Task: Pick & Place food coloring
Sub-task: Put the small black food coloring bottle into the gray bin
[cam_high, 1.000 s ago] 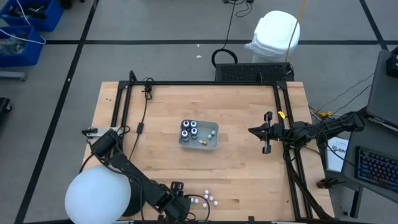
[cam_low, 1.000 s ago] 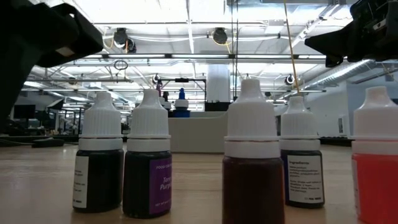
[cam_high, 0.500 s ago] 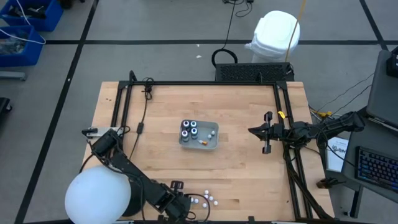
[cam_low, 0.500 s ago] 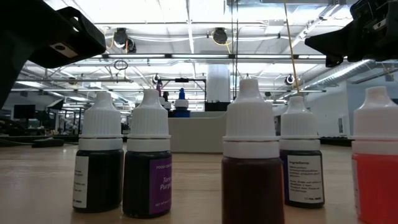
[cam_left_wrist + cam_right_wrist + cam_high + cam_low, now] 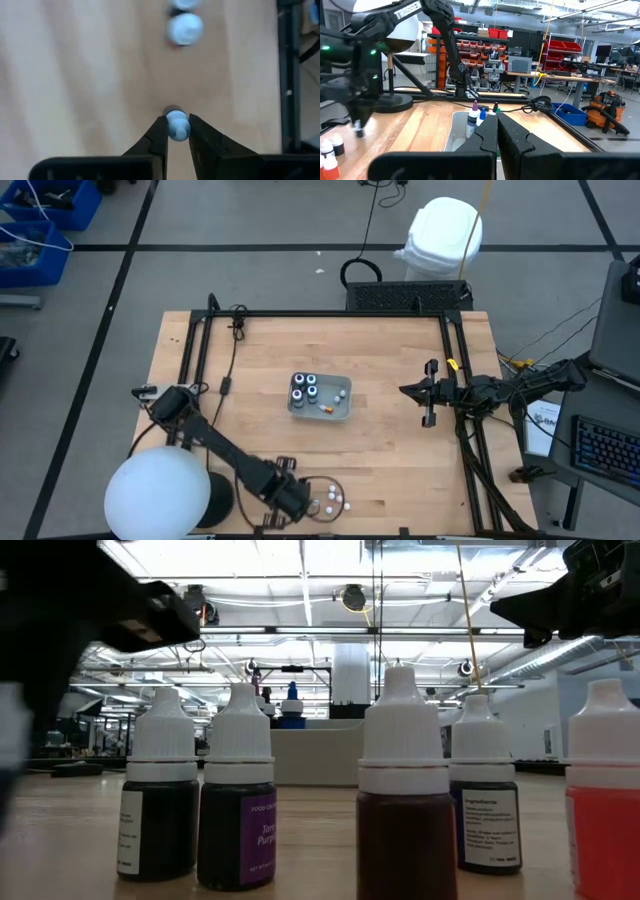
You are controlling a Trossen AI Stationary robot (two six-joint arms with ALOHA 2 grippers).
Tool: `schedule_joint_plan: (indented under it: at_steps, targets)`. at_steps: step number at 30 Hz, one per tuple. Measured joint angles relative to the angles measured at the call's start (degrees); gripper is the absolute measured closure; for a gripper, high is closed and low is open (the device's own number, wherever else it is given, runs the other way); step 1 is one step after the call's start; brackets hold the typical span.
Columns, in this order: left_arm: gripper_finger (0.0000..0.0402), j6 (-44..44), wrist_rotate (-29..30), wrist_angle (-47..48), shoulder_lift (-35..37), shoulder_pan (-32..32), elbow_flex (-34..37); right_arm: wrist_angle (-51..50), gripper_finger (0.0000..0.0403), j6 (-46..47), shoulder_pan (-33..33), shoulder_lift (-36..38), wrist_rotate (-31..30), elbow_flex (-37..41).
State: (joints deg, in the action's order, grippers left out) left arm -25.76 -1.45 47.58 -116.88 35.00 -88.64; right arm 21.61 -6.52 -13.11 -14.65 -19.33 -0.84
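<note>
Several food coloring bottles with white caps (image 5: 238, 790) stand upright in a loose group on the wooden table near its near edge (image 5: 338, 502). More bottles (image 5: 305, 387) stand in a grey tray (image 5: 345, 412) at the table's middle. My left gripper (image 5: 303, 500) points down over the near-edge group and is shut on one small white-capped bottle (image 5: 176, 124). My right gripper (image 5: 403, 390) hovers shut at the right side of the table and points level toward the tray (image 5: 457, 127). My left gripper pinches the bottle's white cap (image 5: 176, 120) between its two fingers, one on each side. The fingers come from above, pointing down. The bottle stays upright under them; I cannot tell whether its base is clear of the table.
Two other bottles (image 5: 185, 29) stand a short way beyond the held one. A black frame rail (image 5: 455, 370) runs along the table's far and side edges. A cable (image 5: 228, 370) lies on the left part of the table. Bare wood lies between the tray and the near-edge bottles.
My left arm has shifted its gripper a little away from the near edge, still over the bottle group, and closed it. In the low view its dark body has moved right and a pale blur now shows at the left border.
</note>
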Motion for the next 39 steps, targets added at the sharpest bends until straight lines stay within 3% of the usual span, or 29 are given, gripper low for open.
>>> schedule_joint_plan:
  at_steps: [6,11,14,19,24,39]
  targets:
    - [0.0341,7.5,4.28,2.57,8.01,-6.24,0.0,0.02,0.0403,0.02,-0.02,0.0,-0.02,-0.02]
    - [0.0346,12.16,10.43,1.75,14.74,-15.29,-0.04,0.0,0.0403,0.02,0.0,0.0,-0.07,-0.02]
    - [0.0346,16.82,10.56,0.78,16.58,-21.57,-0.07,0.0,0.0403,0.02,0.0,0.02,-0.09,-0.02]
    - [0.0346,25.27,7.36,-4.9,15.31,-31.51,-0.07,0.0,0.0403,0.04,-0.02,0.02,-0.11,-0.02]
    - [0.0345,33.71,4.89,-5.76,10.15,-36.22,-0.04,0.12,0.0403,-1.03,0.0,0.0,-0.21,-0.02]
    - [0.0344,44.09,4.46,-10.12,4.67,-38.46,-0.04,4.03,0.0403,-7.92,0.0,0.01,-0.35,-0.01]
